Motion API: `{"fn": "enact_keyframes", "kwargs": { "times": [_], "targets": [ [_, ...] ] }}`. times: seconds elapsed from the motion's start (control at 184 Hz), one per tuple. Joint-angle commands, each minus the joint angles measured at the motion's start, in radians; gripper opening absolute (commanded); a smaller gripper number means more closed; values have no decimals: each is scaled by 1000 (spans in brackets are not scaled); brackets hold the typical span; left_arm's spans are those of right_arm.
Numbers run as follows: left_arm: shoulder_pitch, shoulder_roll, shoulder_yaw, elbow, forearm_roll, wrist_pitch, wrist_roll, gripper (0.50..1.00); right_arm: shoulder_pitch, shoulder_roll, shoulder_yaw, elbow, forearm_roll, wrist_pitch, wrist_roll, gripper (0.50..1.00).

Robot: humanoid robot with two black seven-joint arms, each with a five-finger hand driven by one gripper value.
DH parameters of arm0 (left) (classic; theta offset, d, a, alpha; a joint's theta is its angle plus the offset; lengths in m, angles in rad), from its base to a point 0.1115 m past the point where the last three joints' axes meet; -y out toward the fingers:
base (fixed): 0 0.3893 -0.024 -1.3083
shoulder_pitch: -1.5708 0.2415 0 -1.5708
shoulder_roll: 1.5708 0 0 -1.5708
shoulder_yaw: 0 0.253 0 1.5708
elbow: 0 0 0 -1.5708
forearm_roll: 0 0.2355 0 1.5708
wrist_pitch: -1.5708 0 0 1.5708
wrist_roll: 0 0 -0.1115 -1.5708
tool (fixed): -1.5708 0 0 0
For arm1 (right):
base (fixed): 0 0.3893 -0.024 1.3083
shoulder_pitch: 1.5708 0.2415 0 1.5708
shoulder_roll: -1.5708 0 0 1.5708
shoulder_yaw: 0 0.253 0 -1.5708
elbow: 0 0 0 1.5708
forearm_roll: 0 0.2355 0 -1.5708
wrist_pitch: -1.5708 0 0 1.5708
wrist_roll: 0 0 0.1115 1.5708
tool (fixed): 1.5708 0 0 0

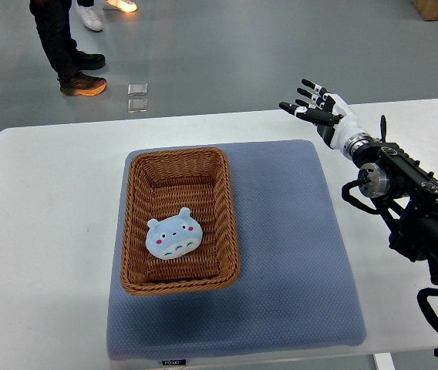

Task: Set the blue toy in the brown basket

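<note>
A light blue plush toy (173, 234) with a round face lies inside the brown wicker basket (133, 203), toward its near end. The basket sits on the left half of a blue-grey mat (288, 231). My right hand (311, 104) hovers above the table's far right part, well away from the basket, its fingers spread and holding nothing. Its black arm comes in from the right edge. The left arm does not show.
The mat lies on a white table (49, 200). A person's legs and dark shoes (82, 83) stand on the grey floor beyond the far left corner. A small clear item (137, 98) lies on the floor there.
</note>
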Motion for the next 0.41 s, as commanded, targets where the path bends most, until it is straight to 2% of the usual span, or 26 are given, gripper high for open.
{"fn": "enact_keyframes", "kwargs": {
  "times": [0.0,0.407],
  "targets": [
    [0,0,0,0,0,0,0,1000,-32,6,26,2,3,1,5,903],
    [0,0,0,-1,0,0,-1,1000,-71,1,19,4,67,14,7,915]
  ]
}}
